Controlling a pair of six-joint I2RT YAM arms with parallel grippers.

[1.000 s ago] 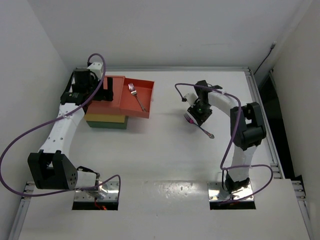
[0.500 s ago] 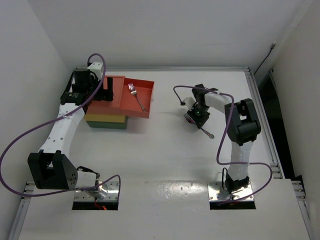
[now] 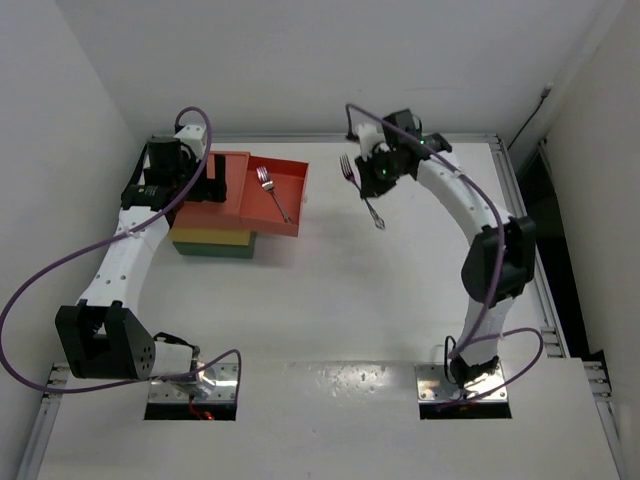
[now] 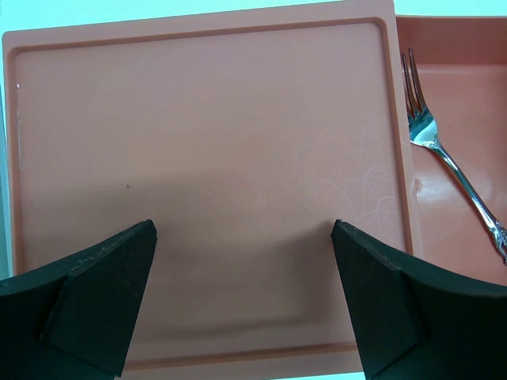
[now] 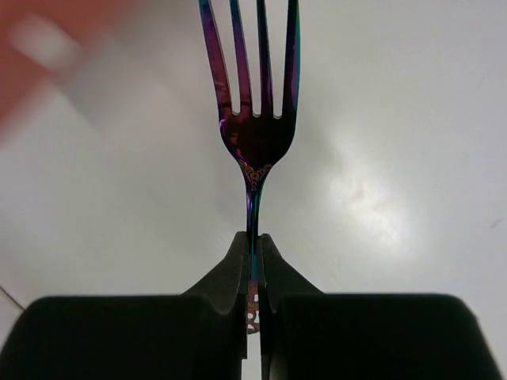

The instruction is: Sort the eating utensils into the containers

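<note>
My right gripper (image 3: 378,172) is shut on the handle of a purple iridescent fork (image 3: 362,192) and holds it above the table, right of the containers. In the right wrist view the fork (image 5: 253,134) stands tines up between the closed fingers (image 5: 273,273). The containers form one block: red-orange top (image 4: 206,158), yellow middle (image 3: 205,238), dark green bottom (image 3: 215,252). The red-orange drawer (image 3: 290,175) is pulled out to the right and holds a silver fork (image 3: 272,193), which also shows in the left wrist view (image 4: 444,158). My left gripper (image 4: 243,229) hangs open and empty over the block's top.
White walls close in the table at the back and left. A metal rail (image 3: 520,200) runs along the table's right edge. The arm bases (image 3: 190,380) sit at the near edge.
My right gripper has lifted the purple fork off the table and carried it away and to the left, toward the open red-orange drawer. The left arm has not moved.
</note>
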